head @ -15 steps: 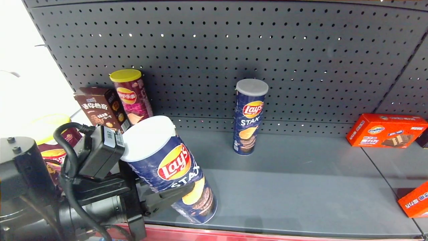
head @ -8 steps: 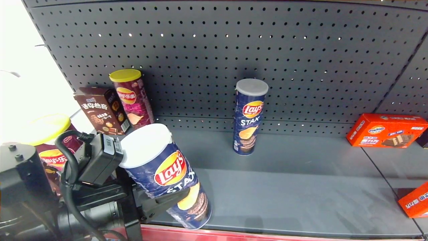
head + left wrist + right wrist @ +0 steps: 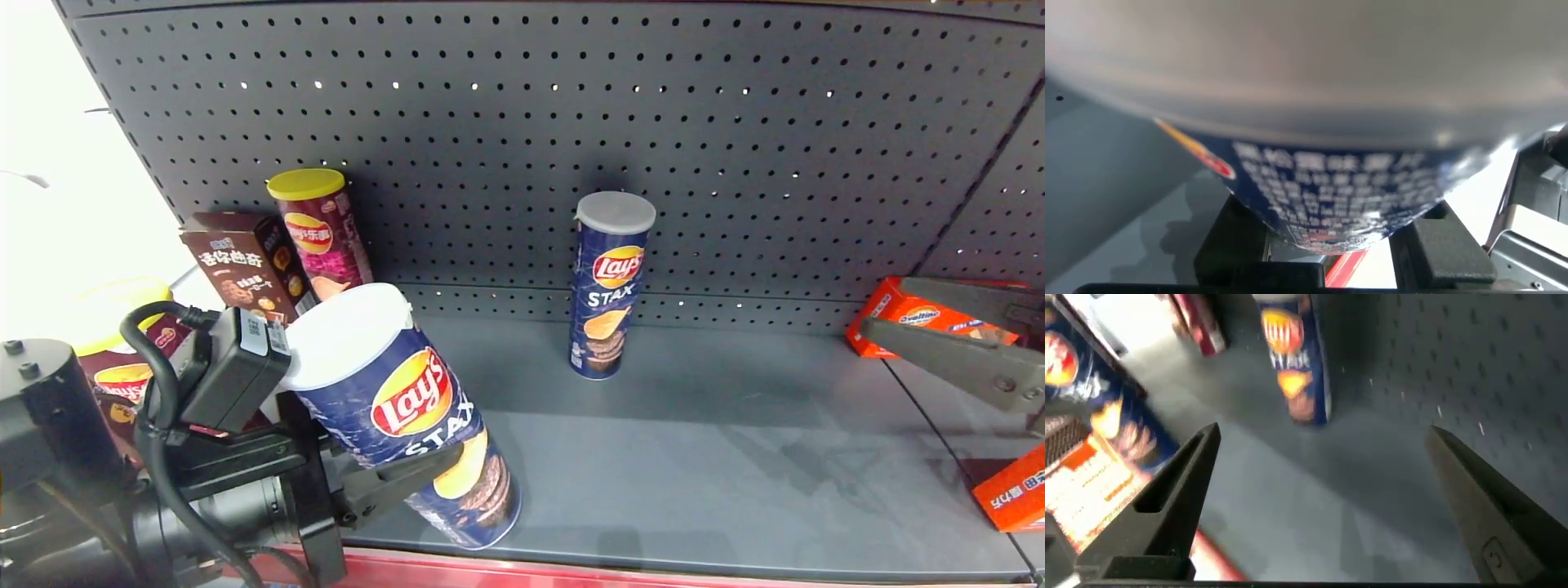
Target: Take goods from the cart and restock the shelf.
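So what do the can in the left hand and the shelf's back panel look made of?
Can: likely cardboard tube with glossy printed wrap; its white lid looks like matte plastic. Back panel: probably painted sheet metal, matte dark grey, evenly punched holes.

Black left hand (image 3: 400, 437), boxy camera (image 3: 233, 376), looped black cable (image 3: 151, 408); right hand (image 3: 886, 306): grey tapered fingers (image 3: 947, 355), 2 screws (image 3: 1000, 381).

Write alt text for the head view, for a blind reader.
The left pincer grips a tilted blue chip can over the shelf's front edge. A second blue can stands upright by the pegboard; the open right pincer hangs at the right, before an orange box.
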Controlling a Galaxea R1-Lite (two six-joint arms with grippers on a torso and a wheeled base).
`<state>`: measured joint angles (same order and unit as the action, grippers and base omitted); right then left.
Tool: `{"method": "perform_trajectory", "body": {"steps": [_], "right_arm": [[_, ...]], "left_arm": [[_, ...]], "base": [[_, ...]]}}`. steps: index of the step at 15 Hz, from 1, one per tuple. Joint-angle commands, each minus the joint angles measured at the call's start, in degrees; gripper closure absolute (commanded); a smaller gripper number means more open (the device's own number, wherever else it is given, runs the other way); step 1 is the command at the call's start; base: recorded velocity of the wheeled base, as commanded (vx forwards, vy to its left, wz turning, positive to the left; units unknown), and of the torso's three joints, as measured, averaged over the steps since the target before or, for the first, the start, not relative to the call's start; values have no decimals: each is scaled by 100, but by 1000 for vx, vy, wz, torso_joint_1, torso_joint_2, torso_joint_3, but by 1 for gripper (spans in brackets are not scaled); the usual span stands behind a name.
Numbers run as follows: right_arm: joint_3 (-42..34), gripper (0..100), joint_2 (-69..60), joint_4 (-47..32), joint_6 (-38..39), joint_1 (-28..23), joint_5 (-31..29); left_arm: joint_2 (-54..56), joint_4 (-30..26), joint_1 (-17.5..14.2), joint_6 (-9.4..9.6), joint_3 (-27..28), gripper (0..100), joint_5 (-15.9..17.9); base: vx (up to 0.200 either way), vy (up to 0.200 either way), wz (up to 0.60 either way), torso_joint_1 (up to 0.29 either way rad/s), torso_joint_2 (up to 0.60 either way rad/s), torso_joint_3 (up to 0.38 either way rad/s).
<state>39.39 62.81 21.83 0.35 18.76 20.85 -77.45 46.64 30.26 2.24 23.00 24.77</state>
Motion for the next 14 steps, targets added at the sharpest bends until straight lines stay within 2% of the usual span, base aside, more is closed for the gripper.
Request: {"method": "perform_trajectory", "body": {"steps": [1, 2, 4, 6, 7, 9, 11, 14], "right_arm": [[306, 0, 874, 207, -35, 137, 271], [412, 0, 1014, 225, -106, 101, 552], [658, 0, 1375, 225, -299, 145, 719], [719, 0, 1709, 409, -835, 31, 1405], [781, 0, 2095, 796, -1301, -426, 2609], [878, 0, 2456, 1209, -1363, -452, 2899], [1185, 0, 2737, 1367, -1354, -470, 3558], [1642, 0, 3141, 1385, -1354, -479, 3795]], "left_arm": [[2, 3, -11, -5, 20, 100, -7], [2, 3, -11, -5, 11, 100, -7], [2, 3, -11, -13, 20, 100, -25], [2, 3, -11, -13, 55, 100, -34], [2, 3, -11, -84, 55, 100, -43], [2, 3, -11, -101, 81, 100, -43], [10, 3, -11, -172, 90, 100, -43], [2, 12, -2, -172, 99, 100, -7]], "base": [[0, 0, 0, 0, 0, 0], [0, 0, 0, 0, 0, 0], [0, 0, 0, 0, 0, 0], [0, 0, 0, 0, 0, 0], [0, 0, 0, 0, 0, 0], [0, 0, 0, 0, 0, 0], [0, 0, 0, 0, 0, 0], [0, 0, 0, 0, 0, 0]]}}
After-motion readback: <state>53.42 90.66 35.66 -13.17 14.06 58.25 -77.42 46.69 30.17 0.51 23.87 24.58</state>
